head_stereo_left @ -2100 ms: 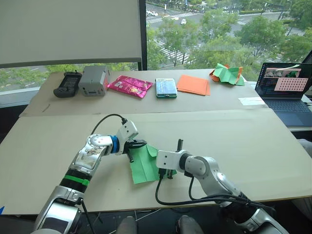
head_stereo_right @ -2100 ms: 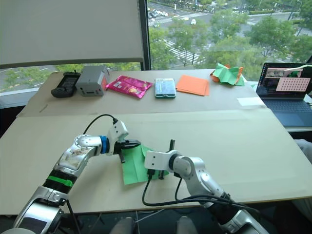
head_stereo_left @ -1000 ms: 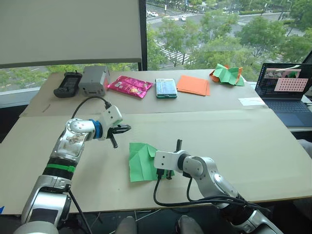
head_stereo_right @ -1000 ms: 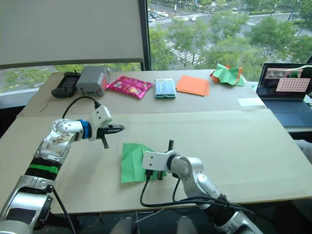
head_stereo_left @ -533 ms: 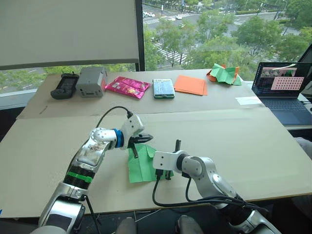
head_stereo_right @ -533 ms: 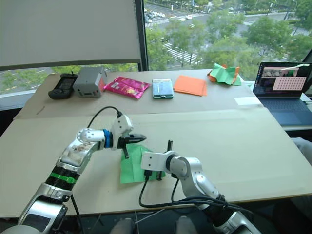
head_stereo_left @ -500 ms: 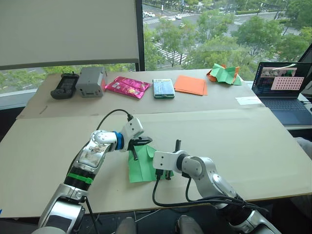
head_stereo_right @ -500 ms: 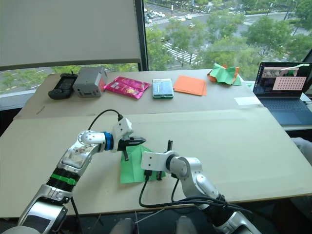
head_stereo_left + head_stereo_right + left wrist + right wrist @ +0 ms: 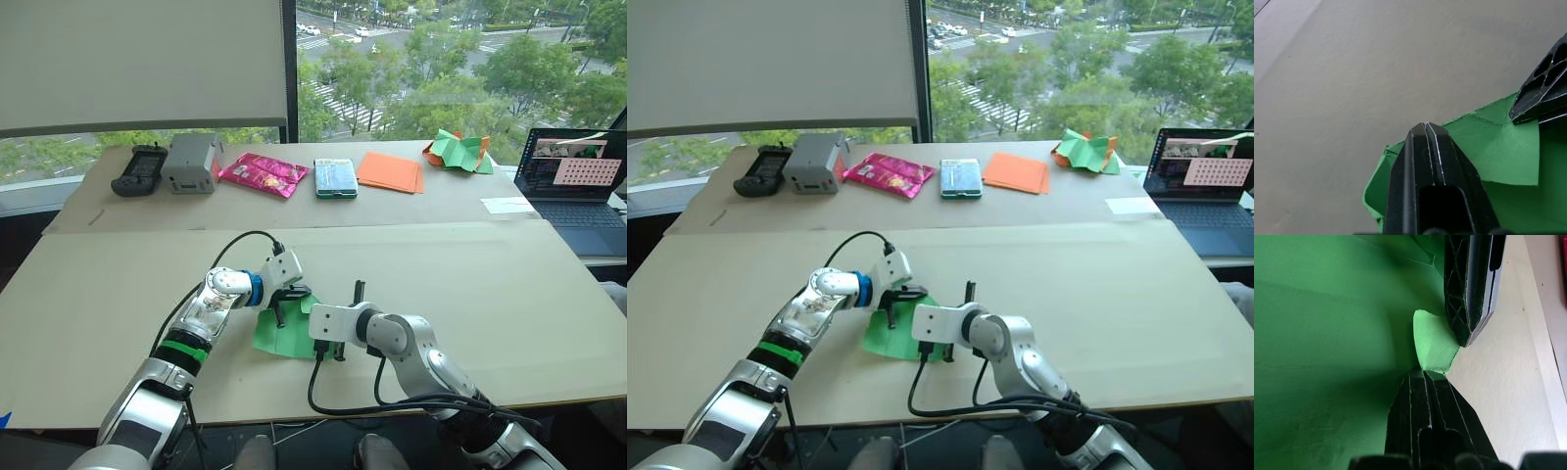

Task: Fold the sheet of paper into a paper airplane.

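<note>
The sheet of paper [image 9: 278, 338] is bright green and creased, lying as a flat wedge near the front middle of the table [image 9: 509, 294]. My left gripper [image 9: 286, 300] is shut, its tips resting over the sheet's far edge [image 9: 1498, 156]. Just to its right, my right gripper [image 9: 1422, 373] is also shut, its tips down on the sheet [image 9: 1327, 333] beside a small upturned green corner. The two grippers' tips nearly meet. No paper airplane shape shows.
Along the far table stand a black controller [image 9: 135, 168], a grey box [image 9: 190, 162], a pink packet [image 9: 261, 173], a teal-and-white box [image 9: 334, 177], flat orange sheets [image 9: 389, 169] and a crumpled green-and-orange heap [image 9: 457, 149]. An open laptop [image 9: 573, 176] sits at the far right.
My left gripper has come down and in toward the right gripper, and the sheet's far part now lies lower and flatter. The right gripper has stayed in place.
</note>
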